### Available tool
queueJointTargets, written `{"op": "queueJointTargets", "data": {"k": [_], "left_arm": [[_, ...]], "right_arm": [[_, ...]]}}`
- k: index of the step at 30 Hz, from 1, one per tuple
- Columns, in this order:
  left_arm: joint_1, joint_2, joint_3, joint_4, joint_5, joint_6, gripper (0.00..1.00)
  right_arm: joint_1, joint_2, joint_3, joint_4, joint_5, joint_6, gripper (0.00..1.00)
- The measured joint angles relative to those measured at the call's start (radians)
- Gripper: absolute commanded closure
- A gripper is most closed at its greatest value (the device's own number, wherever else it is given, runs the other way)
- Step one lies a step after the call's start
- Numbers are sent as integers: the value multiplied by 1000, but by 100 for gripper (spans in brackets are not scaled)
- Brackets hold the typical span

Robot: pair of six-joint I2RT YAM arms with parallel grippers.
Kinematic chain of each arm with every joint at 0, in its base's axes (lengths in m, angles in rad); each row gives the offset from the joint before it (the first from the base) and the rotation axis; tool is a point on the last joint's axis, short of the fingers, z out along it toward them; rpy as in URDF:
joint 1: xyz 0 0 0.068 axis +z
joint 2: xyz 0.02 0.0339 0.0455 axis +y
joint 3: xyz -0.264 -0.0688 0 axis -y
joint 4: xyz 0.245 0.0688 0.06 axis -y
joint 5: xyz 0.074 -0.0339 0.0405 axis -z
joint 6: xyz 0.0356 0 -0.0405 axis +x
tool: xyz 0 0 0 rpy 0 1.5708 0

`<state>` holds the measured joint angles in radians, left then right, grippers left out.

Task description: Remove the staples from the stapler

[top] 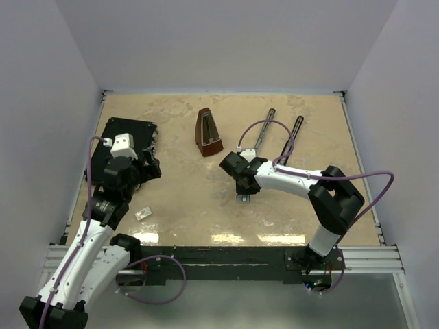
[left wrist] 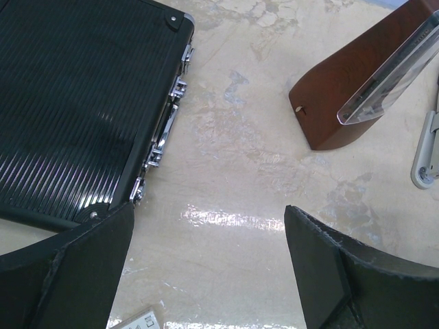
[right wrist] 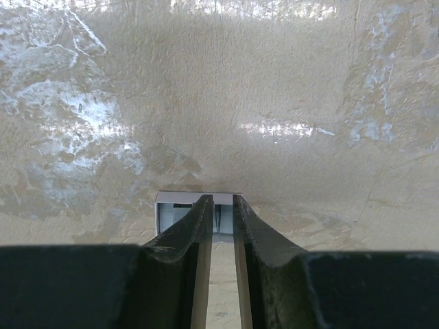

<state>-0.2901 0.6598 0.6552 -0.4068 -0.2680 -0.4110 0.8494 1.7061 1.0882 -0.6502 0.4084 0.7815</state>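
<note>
The stapler lies opened as two long thin dark bars (top: 271, 127) at the back right of the table. Its silver end shows at the right edge of the left wrist view (left wrist: 425, 154). A small grey open tray with compartments lies on the table in front of it. My right gripper (top: 241, 190) is low over the tray. In the right wrist view its jaws (right wrist: 221, 200) stand almost together, tips over the tray (right wrist: 175, 214). I cannot tell whether they pinch the tray. My left gripper (top: 152, 168) is wide open and empty (left wrist: 209, 219) beside the black case.
A flat black case (top: 127, 140) lies at the back left, its latches facing right (left wrist: 168, 130). A brown metronome (top: 208, 132) stands mid-back (left wrist: 357, 89). A small white tag (top: 143, 213) lies near the left arm (left wrist: 137, 321). Walls enclose the table.
</note>
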Motion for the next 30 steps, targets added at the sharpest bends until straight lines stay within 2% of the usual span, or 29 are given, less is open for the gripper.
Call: {"op": "queueJointTargets", "data": {"k": [30], "left_arm": [[0,3,0,0,0,0,5]], "right_arm": [[0,-64,-9,-7,20,-12,78]]}}
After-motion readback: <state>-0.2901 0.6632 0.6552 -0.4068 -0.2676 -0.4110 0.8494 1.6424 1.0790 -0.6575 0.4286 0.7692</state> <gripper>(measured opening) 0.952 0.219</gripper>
